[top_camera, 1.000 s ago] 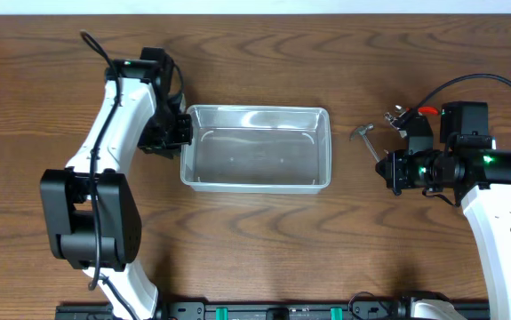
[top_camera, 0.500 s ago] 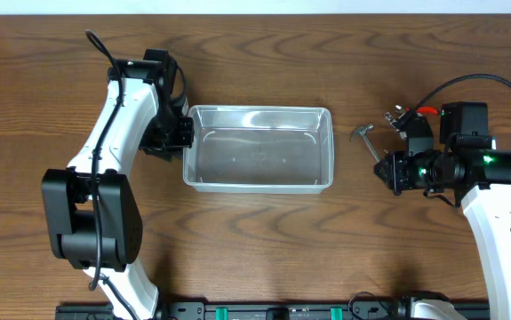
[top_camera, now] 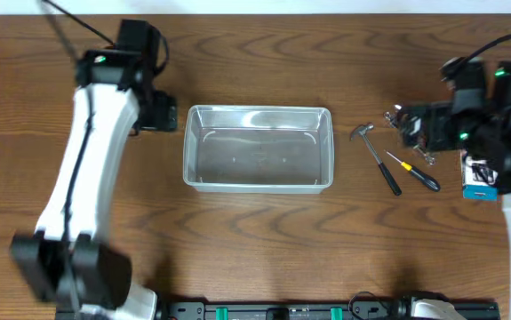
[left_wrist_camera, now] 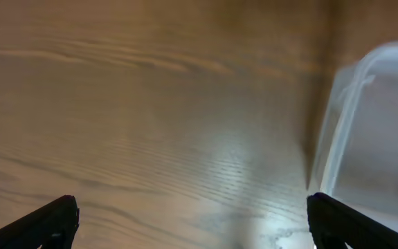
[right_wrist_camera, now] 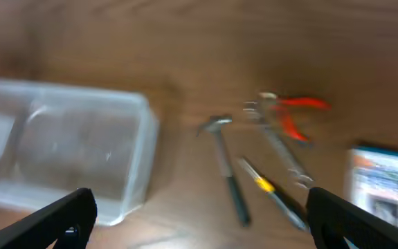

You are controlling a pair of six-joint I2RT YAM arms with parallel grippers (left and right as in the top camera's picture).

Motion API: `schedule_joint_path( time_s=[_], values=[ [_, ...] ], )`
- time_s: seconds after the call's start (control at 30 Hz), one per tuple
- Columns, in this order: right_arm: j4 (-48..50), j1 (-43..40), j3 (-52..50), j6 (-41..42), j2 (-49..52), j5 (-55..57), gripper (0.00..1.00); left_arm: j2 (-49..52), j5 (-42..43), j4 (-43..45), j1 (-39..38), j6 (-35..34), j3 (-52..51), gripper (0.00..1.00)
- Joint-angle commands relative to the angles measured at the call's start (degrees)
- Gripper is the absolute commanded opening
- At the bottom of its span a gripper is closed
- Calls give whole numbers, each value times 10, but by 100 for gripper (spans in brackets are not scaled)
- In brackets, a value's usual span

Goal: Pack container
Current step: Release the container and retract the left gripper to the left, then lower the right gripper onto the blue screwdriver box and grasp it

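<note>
Brown wooden table (top_camera: 255,240) is seen throughout. At the left, the left gripper (left_wrist_camera: 193,227) is held over bare wood, fingers spread apart, just beside the clear container (top_camera: 257,158), which is set at the centre. To its right are laid a hammer (top_camera: 379,161), a screwdriver (top_camera: 414,172), pliers (right_wrist_camera: 290,116) and a small box (right_wrist_camera: 385,183), with the right gripper (right_wrist_camera: 200,223) held near them, fingers wide apart.

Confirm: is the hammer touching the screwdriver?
Apart. The overhead view shows a strip of bare table between the hammer and the screwdriver along their length. The blurred right wrist view shows the same gap.
</note>
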Motion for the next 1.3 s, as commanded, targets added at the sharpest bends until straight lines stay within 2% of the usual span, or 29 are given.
schedule_joint_path(
  time_s=[0.0,0.07,0.13,0.37,0.5,0.67,0.83,1.0,1.27],
  values=[
    [-37,-30,34,115,-1,183,99,-63,-25,-3,21,-31,11,98],
    [-63,-59,38,140,2,242,99,-94,-20,-7,32,-33,11,98],
    [-75,-98,37,135,9,242,99,-121,-21,-14,42,-33,11,98],
    [-82,-235,37,22,84,160,99,-167,24,-27,52,-53,10,98],
    [-58,-272,37,-17,139,136,99,-172,25,-16,57,-53,7,98],
    [-7,-278,37,-60,203,155,99,-194,54,17,82,-43,-39,98],
    [45,-278,37,-85,262,155,99,-241,111,63,110,1,-129,98],
    [73,-277,37,-118,339,137,99,-276,111,95,112,11,-201,98],
    [99,-271,37,-163,440,124,99,-279,111,97,112,-5,-216,98]
  ],
)
